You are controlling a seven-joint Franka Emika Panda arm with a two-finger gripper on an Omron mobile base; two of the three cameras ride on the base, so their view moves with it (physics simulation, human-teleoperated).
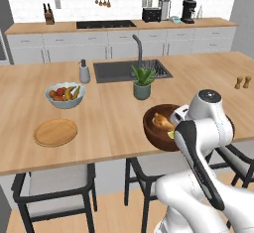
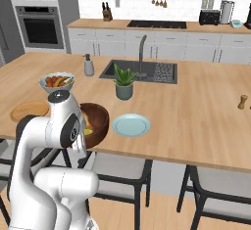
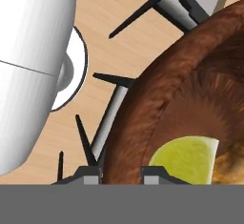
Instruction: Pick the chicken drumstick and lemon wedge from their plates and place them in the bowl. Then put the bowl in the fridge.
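Dark wooden bowl (image 1: 159, 128) at the island counter's (image 1: 114, 123) near edge, holding chicken drumstick (image 1: 161, 122) and lemon wedge (image 3: 185, 158), rim straddled by the gripper (image 3: 121, 173), seemingly clamped; blue-green plate (image 2: 131, 125) just beside, stools (image 1: 54, 187) below, fridge unseen.

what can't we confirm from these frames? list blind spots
- End effector: the hand view cuts its tips off at the bottom edge; whether it clamps the bowl rim is unclear.
- Bowl: in the left base view the arm hides its right side.
- Lemon wedge and drumstick: the arm partly covers them in the right base view.
- Fridge: outside both base views.
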